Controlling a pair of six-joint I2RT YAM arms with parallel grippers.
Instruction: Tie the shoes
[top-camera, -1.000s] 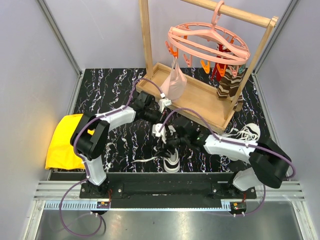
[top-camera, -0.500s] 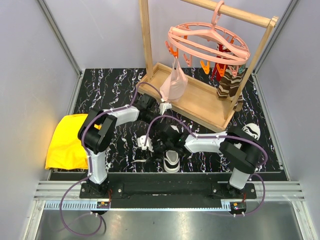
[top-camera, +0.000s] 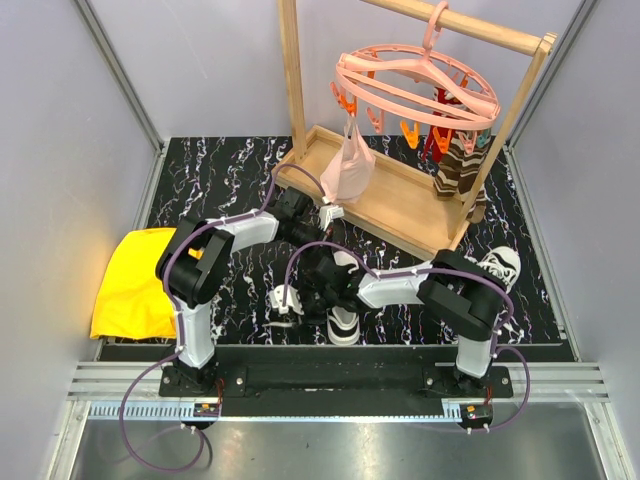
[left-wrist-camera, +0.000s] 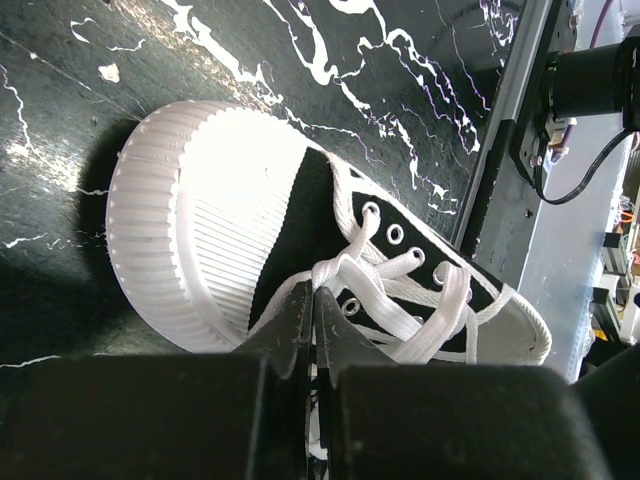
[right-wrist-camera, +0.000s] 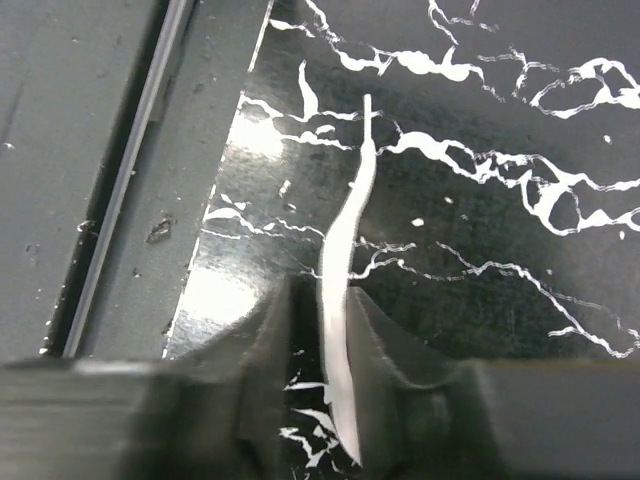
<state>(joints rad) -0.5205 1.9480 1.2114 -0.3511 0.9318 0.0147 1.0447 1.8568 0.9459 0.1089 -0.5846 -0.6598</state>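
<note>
- A wooden rack (top-camera: 400, 205) with a pink hanger (top-camera: 415, 85) and striped socks (top-camera: 458, 168) stands at the back of the black marbled table (top-camera: 215, 175). A yellow cloth (top-camera: 130, 280) lies at the left edge.
- One shoe (top-camera: 343, 322) sits near the front middle, partly covered by both arms. The other shoe (top-camera: 497, 264) lies well apart on the right, by the rack's foot.
- The left claw (left-wrist-camera: 312, 300) is pressed tight on a lace loop (left-wrist-camera: 340, 272) over that first shoe's eyelets.
- The right claw (right-wrist-camera: 335, 340), just left of that shoe, is open around a loose lace end (right-wrist-camera: 348, 240) that lies on the table.
- Only the wrist views show these details; from overhead the arms hide them.
</note>
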